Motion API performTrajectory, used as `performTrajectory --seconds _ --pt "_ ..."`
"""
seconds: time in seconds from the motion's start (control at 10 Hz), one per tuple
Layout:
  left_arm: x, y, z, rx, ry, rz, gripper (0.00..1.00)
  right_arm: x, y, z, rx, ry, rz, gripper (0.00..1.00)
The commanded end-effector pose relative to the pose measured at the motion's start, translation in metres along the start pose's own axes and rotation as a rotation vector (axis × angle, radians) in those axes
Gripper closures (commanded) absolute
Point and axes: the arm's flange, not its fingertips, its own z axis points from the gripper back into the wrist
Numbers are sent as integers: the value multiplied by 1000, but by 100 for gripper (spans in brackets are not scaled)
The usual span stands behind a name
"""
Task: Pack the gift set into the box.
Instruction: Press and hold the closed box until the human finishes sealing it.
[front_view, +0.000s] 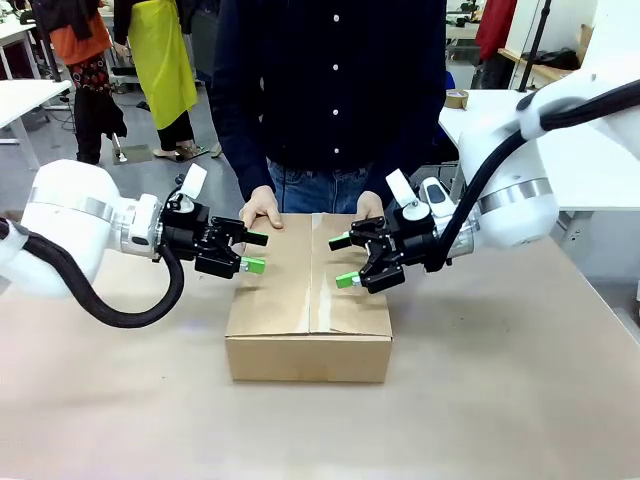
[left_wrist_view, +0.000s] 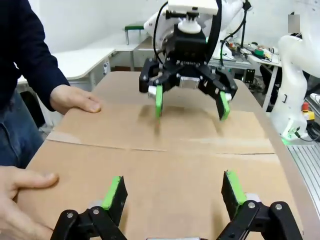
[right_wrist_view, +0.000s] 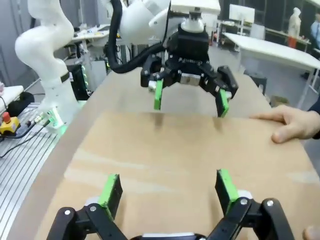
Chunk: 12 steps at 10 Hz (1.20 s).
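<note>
There is one cardboard box (front_view: 308, 300) on one table (front_view: 120, 400). Two grippers show, the left gripper (front_view: 256, 251) and the right gripper (front_view: 343, 261), each with two green-padded fingers. One person (front_view: 330, 90) has two hands on the box: one hand (front_view: 261, 206) and a second hand (front_view: 369, 205).

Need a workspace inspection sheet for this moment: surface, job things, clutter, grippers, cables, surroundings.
Surface: brown table, bare around the carton.
Job's things: box at the middle, flaps shut, clear tape along the seam; contents hidden.
Clutter: nothing seen.
Grippers: left gripper open over the box's left side; right gripper open over its right side, the two facing each other.
Cables: black hose loops under the left arm; another black hose runs along the right arm; both off the box.
Surroundings: a person's hand and other hand rest on the box's far edge; white tables behind.
</note>
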Motion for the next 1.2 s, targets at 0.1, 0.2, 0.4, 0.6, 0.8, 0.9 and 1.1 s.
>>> performTrajectory --seconds 0.1,0.2,0.4,0.6,0.8,0.9,1.1 --pt "-6 1 -13 -34 2 -139 0 -20 -16 -8 -29 5 -58 0" --pt "-12 -1 -15 -61 22 -148 0 -21 -16 -5 -45 9 -70 0" --pt "-23 -3 -18 -61 66 -169 0 -26 -18 -2 -64 52 -97 0" --pt "-25 -1 -20 -5 86 -163 0 -24 -17 1 -66 95 -110 0" --pt "-21 -2 -16 -53 60 -140 0 -24 -15 0 -40 19 -76 0" --pt "-21 -2 -16 -53 60 -140 0 -24 -15 0 -40 19 -76 0" --pt "-21 -2 -16 -53 60 -140 0 -24 -15 0 -40 19 -76 0"
